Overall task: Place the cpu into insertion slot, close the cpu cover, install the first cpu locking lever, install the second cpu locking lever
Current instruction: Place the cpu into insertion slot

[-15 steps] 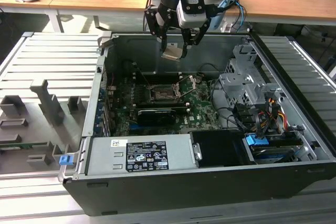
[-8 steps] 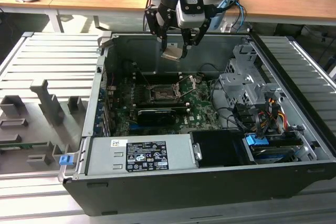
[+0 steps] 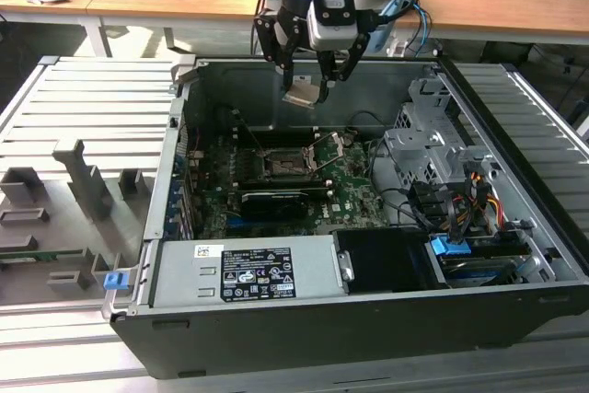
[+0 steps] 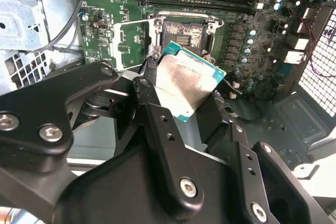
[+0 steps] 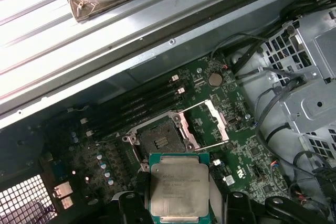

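Observation:
The cpu hangs over the open computer case with my gripper shut on its edges. Its pale silver face shows between the black fingers in both wrist views, cpu and cpu. Below it on the green board lies the insertion slot, a dark square socket, bare inside. The cpu cover stands swung open beside the slot, and a thin locking lever is raised next to it. In the second wrist view the slot sits just beyond the chip.
A grey power supply box fills the near side of the case. A metal drive cage with loose cables stands on the exterior view's right. Long black memory slots run beside the socket. A grey fixture tray lies outside the case.

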You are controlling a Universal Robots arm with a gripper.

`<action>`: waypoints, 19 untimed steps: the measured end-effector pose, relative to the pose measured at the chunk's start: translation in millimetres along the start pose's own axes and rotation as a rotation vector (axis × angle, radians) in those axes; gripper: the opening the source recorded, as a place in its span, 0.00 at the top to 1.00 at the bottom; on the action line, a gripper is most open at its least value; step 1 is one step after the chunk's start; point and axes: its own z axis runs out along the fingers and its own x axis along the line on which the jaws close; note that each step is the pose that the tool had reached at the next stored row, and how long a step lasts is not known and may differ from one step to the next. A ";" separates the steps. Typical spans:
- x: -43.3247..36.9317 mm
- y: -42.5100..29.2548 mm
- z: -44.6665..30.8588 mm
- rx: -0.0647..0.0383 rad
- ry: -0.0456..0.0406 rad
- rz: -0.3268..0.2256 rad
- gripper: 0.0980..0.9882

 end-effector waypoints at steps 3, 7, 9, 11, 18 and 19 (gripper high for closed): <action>0.0 0.0 0.6 0.000 -0.0008 0.010 0.50; 0.0 -0.1 1.4 0.000 -0.0017 0.025 0.50; 0.0 -0.1 1.6 0.000 -0.0021 0.031 0.50; 0.0 -0.1 1.8 0.000 -0.0025 0.037 0.50; 0.0 -0.1 2.3 -0.001 -0.0038 0.057 0.50; 0.0 -0.1 2.4 -0.001 -0.0040 0.060 0.50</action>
